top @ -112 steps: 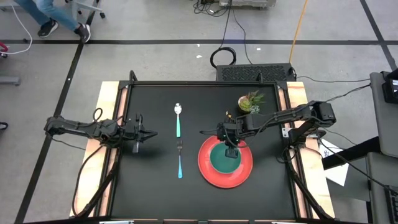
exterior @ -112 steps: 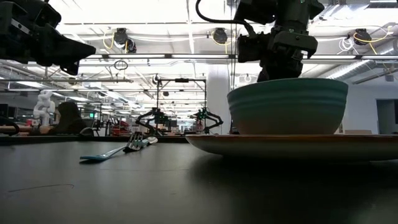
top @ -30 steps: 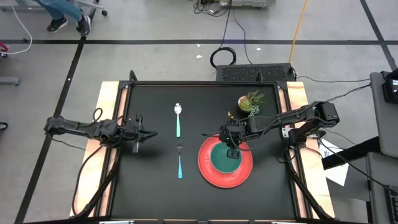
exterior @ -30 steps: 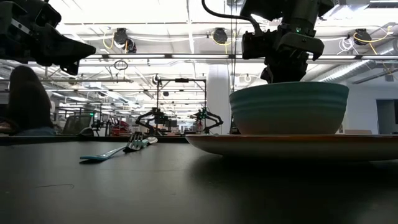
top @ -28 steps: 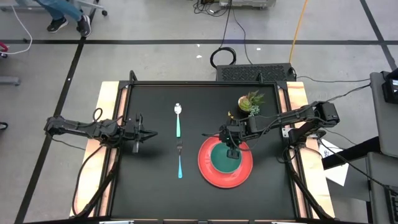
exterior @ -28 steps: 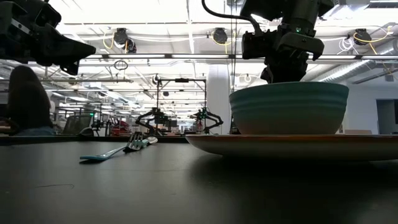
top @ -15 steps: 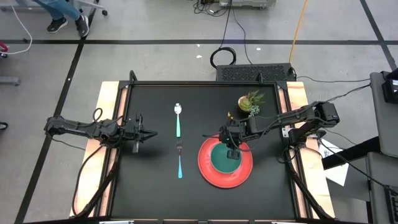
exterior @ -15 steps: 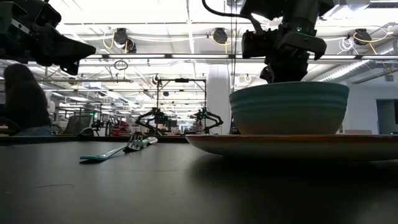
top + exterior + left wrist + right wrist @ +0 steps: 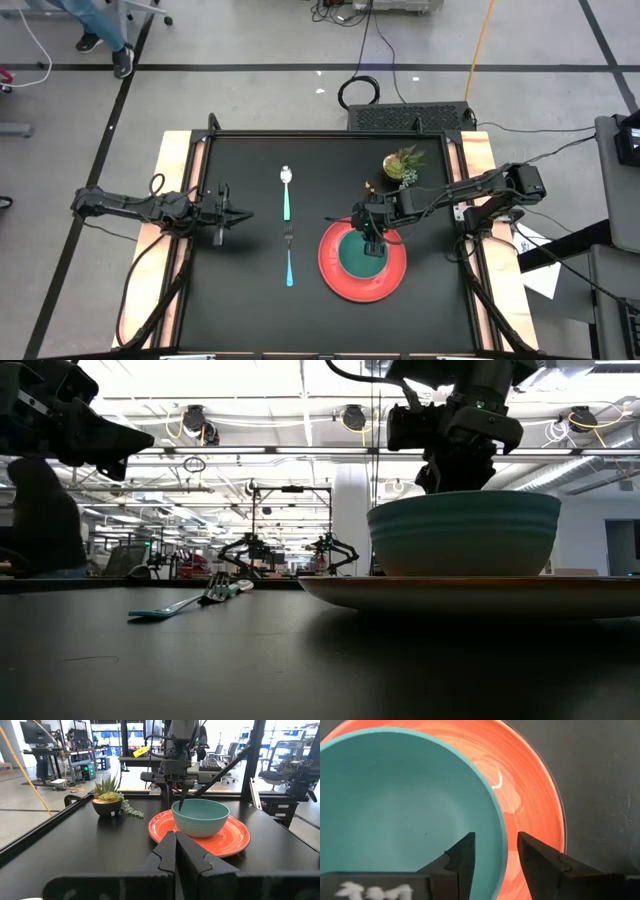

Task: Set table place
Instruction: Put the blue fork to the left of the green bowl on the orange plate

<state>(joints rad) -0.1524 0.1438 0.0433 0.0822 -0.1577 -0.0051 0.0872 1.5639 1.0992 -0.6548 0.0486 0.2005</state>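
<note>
A teal bowl (image 9: 358,258) sits in the middle of a round red plate (image 9: 335,282) right of the table's centre. My right gripper (image 9: 495,842) points down over the bowl's far rim (image 9: 501,835). It is open, with one finger inside the bowl and one outside, and a gap shows on both sides of the rim. A teal-handled spoon (image 9: 286,195) and a fork (image 9: 289,258) lie in a line left of the plate. My left gripper (image 9: 175,837) hovers shut at the table's left side (image 9: 238,213), pointing toward the plate.
A small potted plant (image 9: 402,165) stands at the far right of the black table (image 9: 250,300), just beyond the plate. Pale wood strips (image 9: 175,180) run along both short sides. Bare tabletop lies along the near edge and at the far left.
</note>
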